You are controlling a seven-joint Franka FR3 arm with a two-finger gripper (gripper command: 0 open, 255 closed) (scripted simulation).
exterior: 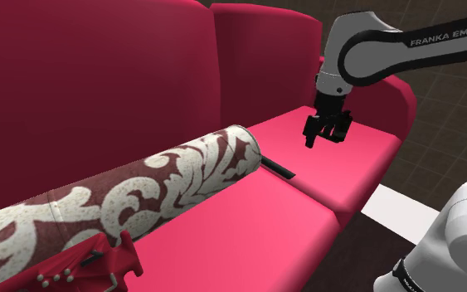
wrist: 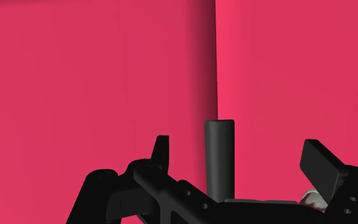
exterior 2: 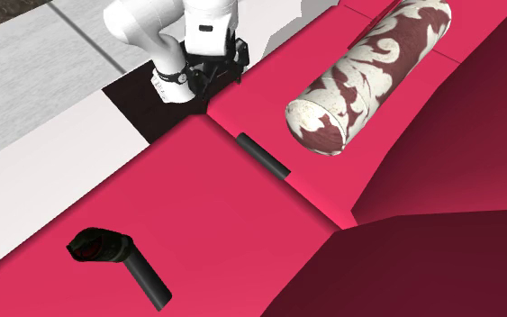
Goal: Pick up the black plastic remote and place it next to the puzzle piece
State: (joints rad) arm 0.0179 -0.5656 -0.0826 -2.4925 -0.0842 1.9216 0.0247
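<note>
Tool (exterior: 326, 137): we see its fingers apart over the pink sofa (exterior: 223, 232), holding nothing.
Remote (wrist: 219, 156): black; we find it flat on the seam between two seat cushions, untouched.
Bolster (exterior: 165, 187): maroon-and-white patterned, its end just beside the remote.

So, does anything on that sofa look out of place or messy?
Nothing is spilled or broken. One odd spot is the black remote. It lies right along the seam between two seat cushions, just off the end of the patterned bolster, where it could slip into the gap.
</note>
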